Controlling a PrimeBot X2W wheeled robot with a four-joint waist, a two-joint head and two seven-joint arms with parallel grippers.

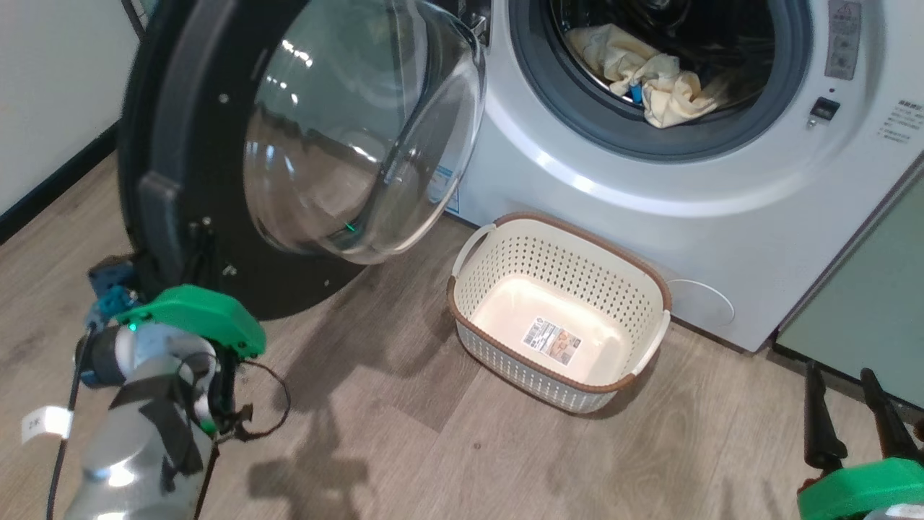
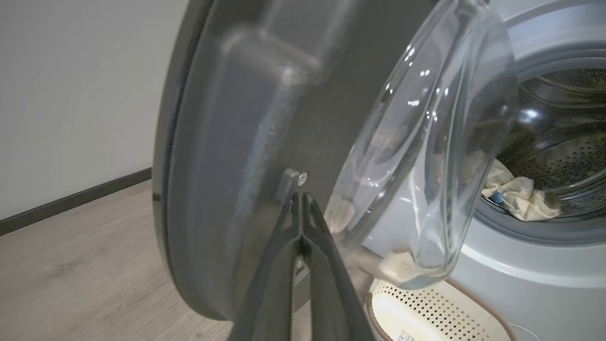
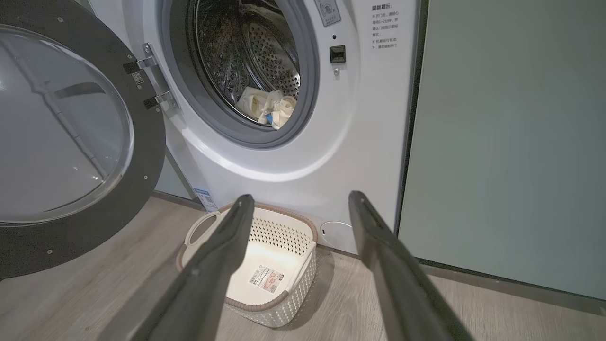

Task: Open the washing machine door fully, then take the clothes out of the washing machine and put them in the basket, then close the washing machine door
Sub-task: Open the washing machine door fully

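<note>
Silver left forearm (image 1: 119, 440), green wrist housing (image 1: 195, 314), looped black cables (image 1: 286, 395), white tag (image 1: 43, 425), long dark jaws.

Nothing can be read for certain. The washing machine (image 3: 293, 166) bears a block of small Chinese print (image 3: 384, 26) near the top right edge of its front, too fine to make out, a grey sticker (image 3: 327, 9) of small symbols beside the drum opening, and a blue-edged label (image 3: 205, 198) at its lower left corner. The basket (image 3: 284, 232) has a barcode label (image 3: 266, 279) on its bottom, illegible. A tiny code sticker (image 3: 137, 77) sits on the washing machine door (image 3: 28, 246) by its hinge.
</note>
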